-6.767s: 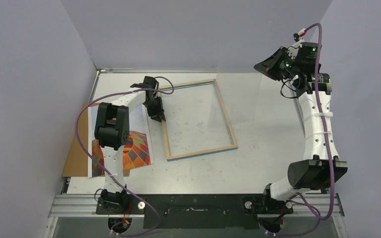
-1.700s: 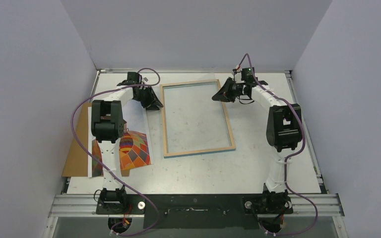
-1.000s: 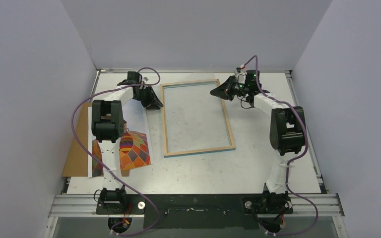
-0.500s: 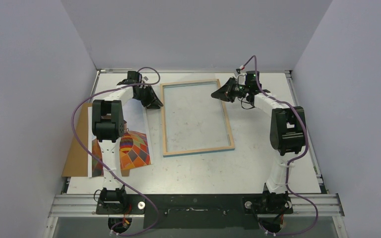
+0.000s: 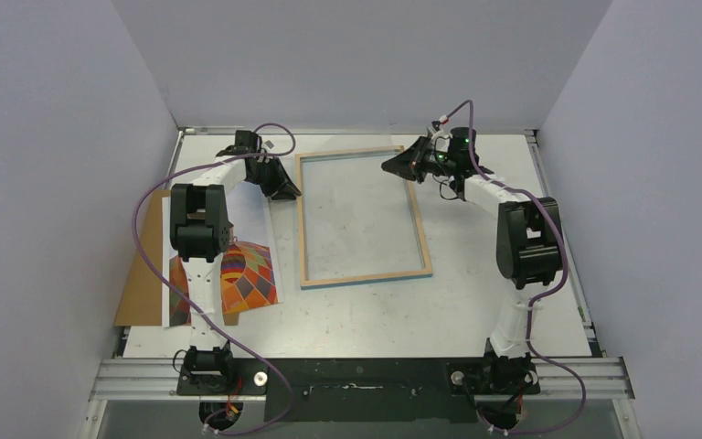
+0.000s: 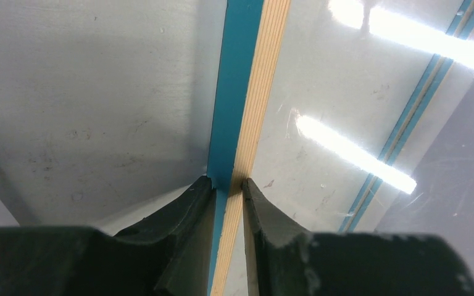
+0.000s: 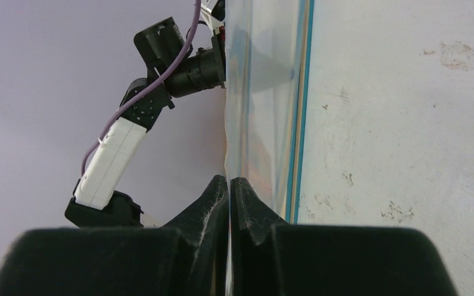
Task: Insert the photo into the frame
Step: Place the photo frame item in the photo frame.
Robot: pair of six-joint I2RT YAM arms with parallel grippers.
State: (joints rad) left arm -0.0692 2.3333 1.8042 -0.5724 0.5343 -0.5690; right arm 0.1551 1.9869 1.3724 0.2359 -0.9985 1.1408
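Left gripper snug on frame rail

In the overhead view, the photo at lower left is partly covered by the left arm, and the brown board beneath is shown only as a strip. In the left wrist view, the frame is cut off by the top edge. In the right wrist view, the edge of the clear pane can be made out.

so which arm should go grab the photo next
Left, probably: the photo lies on its side, near its base. The right hand is across the frame, pinching a clear sheet at the far right corner. The left hand would first have to release the frame's rail.
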